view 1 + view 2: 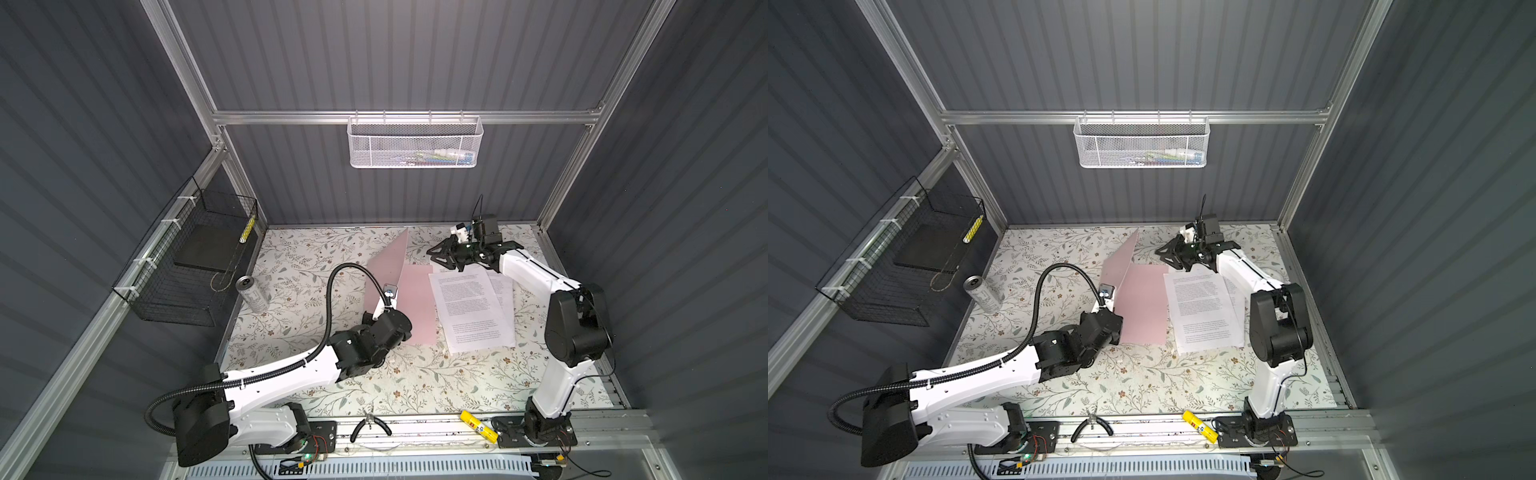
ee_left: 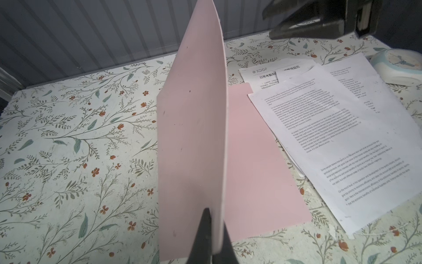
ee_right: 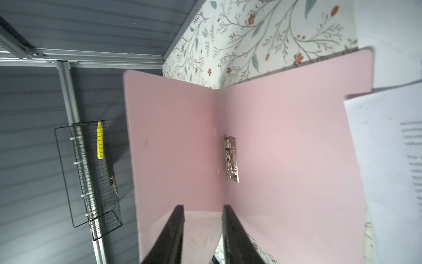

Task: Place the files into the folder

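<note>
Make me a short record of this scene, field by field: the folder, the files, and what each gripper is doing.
folder: open; one cover flat on the table, the other upright
clip: on the inner spine, nothing under it
files: loose stack on the table, lapping over the flat cover's edge
left gripper: shut on the upright cover's edge
right gripper: open, empty, near the folder's far end
status: files not yet in the folder
</note>
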Robot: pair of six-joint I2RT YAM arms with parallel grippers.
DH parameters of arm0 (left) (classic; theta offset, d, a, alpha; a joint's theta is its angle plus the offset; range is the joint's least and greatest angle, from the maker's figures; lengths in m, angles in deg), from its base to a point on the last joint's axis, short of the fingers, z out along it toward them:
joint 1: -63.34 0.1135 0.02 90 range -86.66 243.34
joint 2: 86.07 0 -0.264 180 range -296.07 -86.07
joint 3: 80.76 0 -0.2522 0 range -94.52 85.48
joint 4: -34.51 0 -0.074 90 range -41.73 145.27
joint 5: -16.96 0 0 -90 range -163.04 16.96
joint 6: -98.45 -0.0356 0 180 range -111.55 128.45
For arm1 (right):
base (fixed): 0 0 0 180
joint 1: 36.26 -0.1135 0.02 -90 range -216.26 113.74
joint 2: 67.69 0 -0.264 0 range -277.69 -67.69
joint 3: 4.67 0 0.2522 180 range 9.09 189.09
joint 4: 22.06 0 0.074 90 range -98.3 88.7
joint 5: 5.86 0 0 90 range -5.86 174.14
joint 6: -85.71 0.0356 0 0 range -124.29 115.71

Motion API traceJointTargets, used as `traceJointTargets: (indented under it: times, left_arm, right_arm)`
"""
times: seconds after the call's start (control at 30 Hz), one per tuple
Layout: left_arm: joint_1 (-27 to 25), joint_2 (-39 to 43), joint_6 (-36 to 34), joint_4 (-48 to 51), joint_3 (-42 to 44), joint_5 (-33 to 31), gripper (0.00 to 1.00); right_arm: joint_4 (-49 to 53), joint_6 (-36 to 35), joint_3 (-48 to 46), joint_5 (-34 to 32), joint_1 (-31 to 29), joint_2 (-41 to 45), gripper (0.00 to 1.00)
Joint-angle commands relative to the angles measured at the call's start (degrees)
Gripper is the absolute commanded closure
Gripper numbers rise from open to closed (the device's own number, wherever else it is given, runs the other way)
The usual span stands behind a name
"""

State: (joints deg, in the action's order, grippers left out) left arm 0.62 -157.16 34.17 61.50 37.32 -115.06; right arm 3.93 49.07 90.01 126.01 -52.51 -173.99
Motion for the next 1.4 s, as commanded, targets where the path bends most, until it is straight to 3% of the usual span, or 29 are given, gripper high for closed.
traceJointTargets:
  times: [0.0,0.53,1.0,1.37]
  left_arm:
    - [0.5,1.9,4.3,2.5,-1.5,-1.2,1.0]
    - [0.9,7.3,16.4,11.9,-4.6,-2.3,1.0]
    - [0.9,10.0,21.9,12.4,-0.4,-3.8,1.0]
    - [0.9,20.3,30.9,13.5,9.0,-8.0,1.0]
  right_arm:
    - [-0.8,-1.2,-1.7,-1.1,-2.1,-1.1,0.72]
    - [3.1,-4.6,5.3,-2.0,-10.7,-12.7,0.72]
    - [11.9,-10.8,17.1,-4.1,-16.3,-10.7,0.72]
    - [20.1,-16.8,24.3,-9.2,-21.2,-12.5,0.72]
